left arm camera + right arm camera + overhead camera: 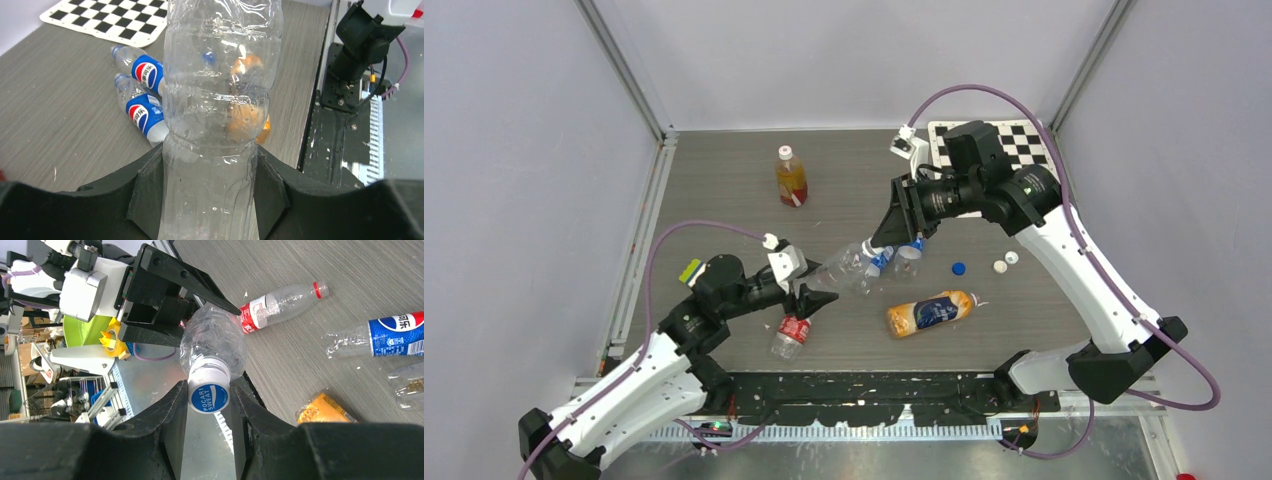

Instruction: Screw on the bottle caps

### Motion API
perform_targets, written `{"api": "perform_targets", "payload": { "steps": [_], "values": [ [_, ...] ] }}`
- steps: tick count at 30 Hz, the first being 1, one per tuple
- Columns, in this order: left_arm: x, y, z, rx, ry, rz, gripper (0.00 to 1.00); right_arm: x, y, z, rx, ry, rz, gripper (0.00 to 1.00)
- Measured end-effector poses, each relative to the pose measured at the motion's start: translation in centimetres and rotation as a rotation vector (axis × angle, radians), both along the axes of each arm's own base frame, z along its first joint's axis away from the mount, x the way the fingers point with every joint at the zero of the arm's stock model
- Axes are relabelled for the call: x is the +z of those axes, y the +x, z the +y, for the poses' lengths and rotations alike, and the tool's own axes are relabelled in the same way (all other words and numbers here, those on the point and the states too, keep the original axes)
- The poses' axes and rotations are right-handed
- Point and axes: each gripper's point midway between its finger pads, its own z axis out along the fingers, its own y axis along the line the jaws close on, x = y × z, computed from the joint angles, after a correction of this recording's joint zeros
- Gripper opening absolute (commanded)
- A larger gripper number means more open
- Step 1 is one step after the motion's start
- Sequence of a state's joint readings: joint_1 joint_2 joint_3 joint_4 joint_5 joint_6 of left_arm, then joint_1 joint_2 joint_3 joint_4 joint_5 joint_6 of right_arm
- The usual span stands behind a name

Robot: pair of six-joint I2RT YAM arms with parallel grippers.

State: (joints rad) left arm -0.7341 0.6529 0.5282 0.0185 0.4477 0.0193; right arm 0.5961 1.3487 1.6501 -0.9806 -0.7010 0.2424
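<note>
- The left claw (210, 175) pinches the lower body of a clear unlabelled bottle (220, 90). One finger presses on each side, and the bottle is tilted toward the right arm.
- The right claw (209, 402) is closed on the Pocari Sweat cap (209, 390), white with a blue top. The cap sits on that bottle's neck. How far it is screwed down cannot be told.
- One grey wood-grain counter (724, 200) carries everything else.
- One checkerboard sheet (1024, 140) lies flat at the far right corner.
- There are six bottles, counting the held one.
  - Two Pepsi bottles (145, 72) (142, 112) lie side by side below the held bottle.
  - One orange bottle (931, 312) lies on its side near the middle.
  - One red-labelled bottle (792, 335) lies just beside the left claw.
  - One juice bottle (791, 177) stands upright on the far side, with a white top (785, 152) on it.
- Three loose caps lie on the counter, right of the Pepsi bottles.
  - One is a blue cap (959, 268).
  - The other two are white caps (1000, 267) (1011, 258), just beside each other and a little apart from the blue one.
</note>
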Motion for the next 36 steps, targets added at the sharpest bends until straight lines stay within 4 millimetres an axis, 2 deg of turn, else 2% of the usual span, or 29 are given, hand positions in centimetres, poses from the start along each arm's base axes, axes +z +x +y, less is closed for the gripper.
{"api": "perform_targets", "payload": {
  "steps": [10,19,27,36],
  "values": [
    [-0.4,-1.4,0.3,-0.052,0.094,0.096,0.00,-1.3,-0.7,-0.2,0.046,-0.060,-0.024,0.01],
    [-1.3,-2.2,0.0,-0.073,0.071,0.191,0.00,-2.3,-0.8,-0.2,0.063,-0.088,-0.033,0.01],
    [-2.8,-1.3,-0.2,-0.005,0.022,0.253,0.00,-3.8,0.8,0.1,-0.005,-0.101,-0.042,0.01],
    [-2.3,-0.3,-0.4,0.048,-0.050,0.255,0.00,-2.7,2.1,0.5,-0.085,-0.039,-0.097,0.01]
  ]
}}
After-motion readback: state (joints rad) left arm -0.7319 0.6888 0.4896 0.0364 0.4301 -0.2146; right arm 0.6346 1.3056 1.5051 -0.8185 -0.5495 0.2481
